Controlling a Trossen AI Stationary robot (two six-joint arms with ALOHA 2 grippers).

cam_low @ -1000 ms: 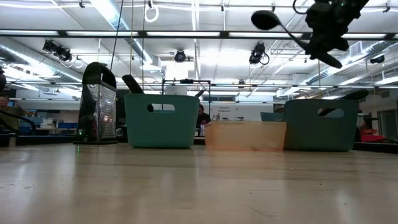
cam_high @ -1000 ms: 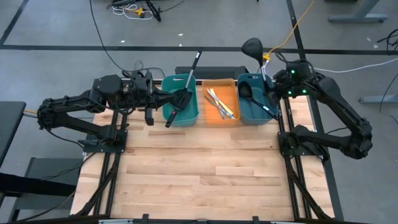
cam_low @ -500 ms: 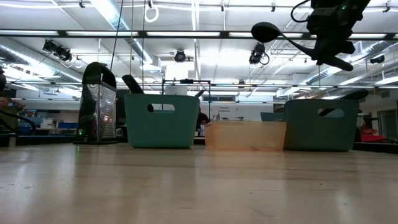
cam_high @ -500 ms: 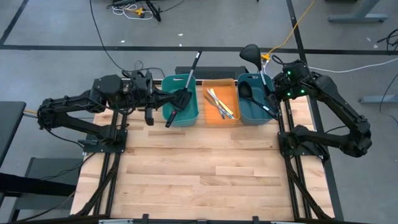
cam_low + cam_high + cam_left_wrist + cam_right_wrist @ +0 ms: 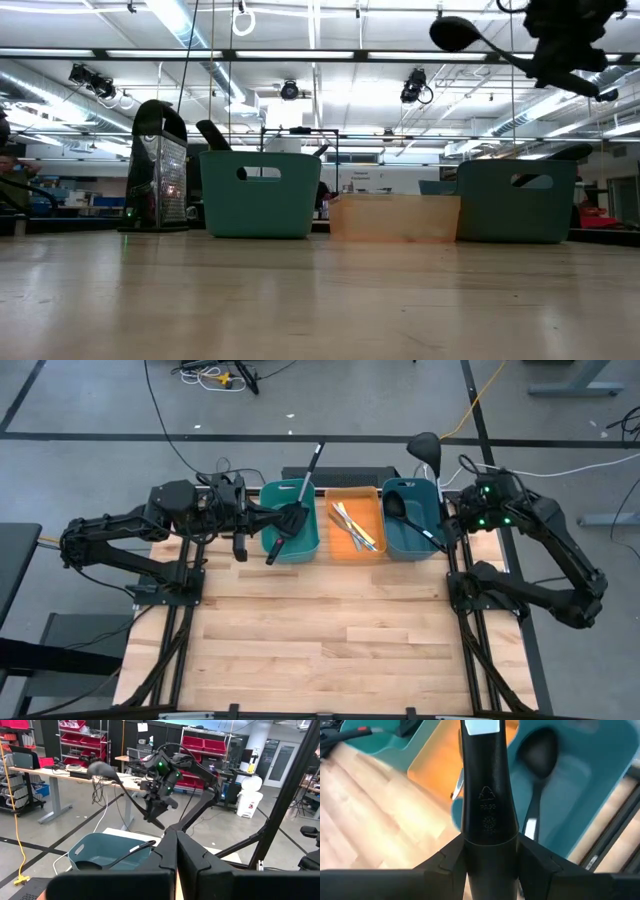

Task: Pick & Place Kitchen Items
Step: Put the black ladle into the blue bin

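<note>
Right now the right gripper (image 5: 462,512) is clamped on the handle of a black ladle (image 5: 470,37), carried high above the right teal bin (image 5: 412,520) at the desk's far right edge. Gripped low with its bowl swung outward, the ladle could pivot between the fingers, or drop beyond the bin's wall. Meanwhile the left gripper (image 5: 243,518), pinched closed on nothing, waits beside the left teal bin (image 5: 290,520).

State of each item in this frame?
Right gripper: shut on a ladle.
Ladle: held in the air.
Left gripper: shut, empty.
Right teal bin: holds another ladle.
Orange bin: holds cutlery.
Left teal bin: holds spatulas.
</note>
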